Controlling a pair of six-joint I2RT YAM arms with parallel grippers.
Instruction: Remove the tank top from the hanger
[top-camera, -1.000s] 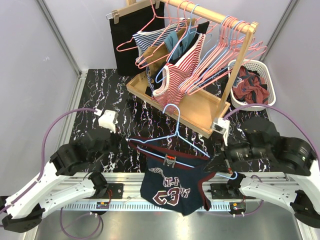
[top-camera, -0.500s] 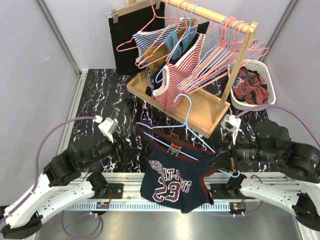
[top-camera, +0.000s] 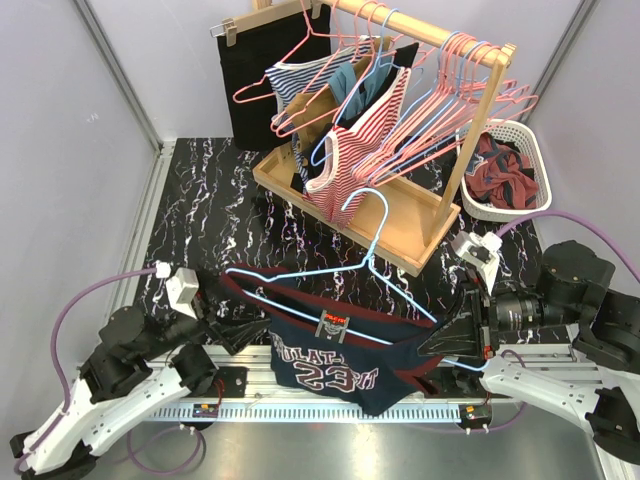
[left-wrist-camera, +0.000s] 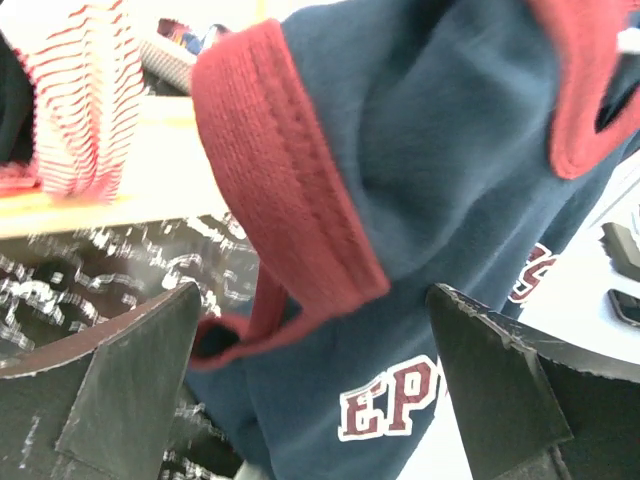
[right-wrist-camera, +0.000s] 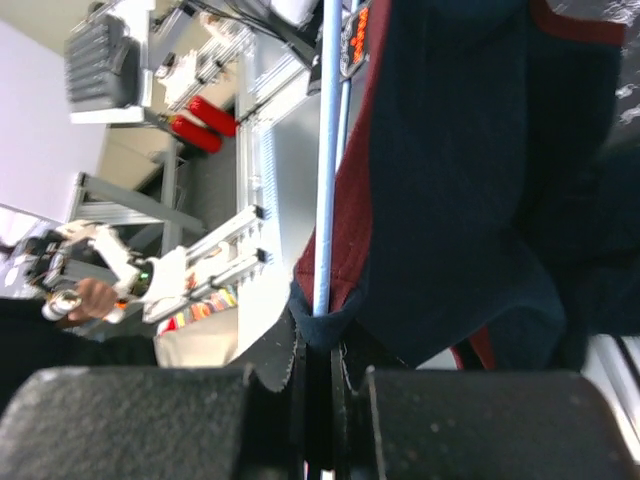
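Tank top: We are looking at a navy blue tank top with dark red edges and a white-outlined dark red number 23 (top-camera: 330, 368). It is hanging on the hanger and drooping over the near edge of the counter, between the two arms.
Hanger: We are seeing a thin light blue wire hanger (top-camera: 367, 258) going through the tank top. Its hook is pointing up and back, toward the wooden rack.
Right pincer: We are seeing the right pincer (top-camera: 452, 345) squeezing tight on the blue wire at the right end of the hanger. In the right wrist view its fingers (right-wrist-camera: 270, 385) are pressing together around the wire (right-wrist-camera: 322, 200), with the tank top (right-wrist-camera: 480, 200) hanging just beside it.
Left pincer: We are seeing the left pincer (top-camera: 238, 326) standing wide apart at the left side of the tank top, gripping nothing. In the left wrist view a red-edged strap (left-wrist-camera: 290, 190) is hanging between its two fingers (left-wrist-camera: 110, 380). We cannot tell if the cloth is touching them.
Counter: We are looking at a black counter with white marble lines (top-camera: 200, 190).
Rack: We are seeing a wooden clothes rack (top-camera: 400, 215) standing at the back, with pink and blue wire hangers and a red and white striped top (top-camera: 360, 150) on it.
Basket: We are seeing a white plastic basket (top-camera: 510, 125) sitting to the right of the rack, with dark red clothes lying in it.
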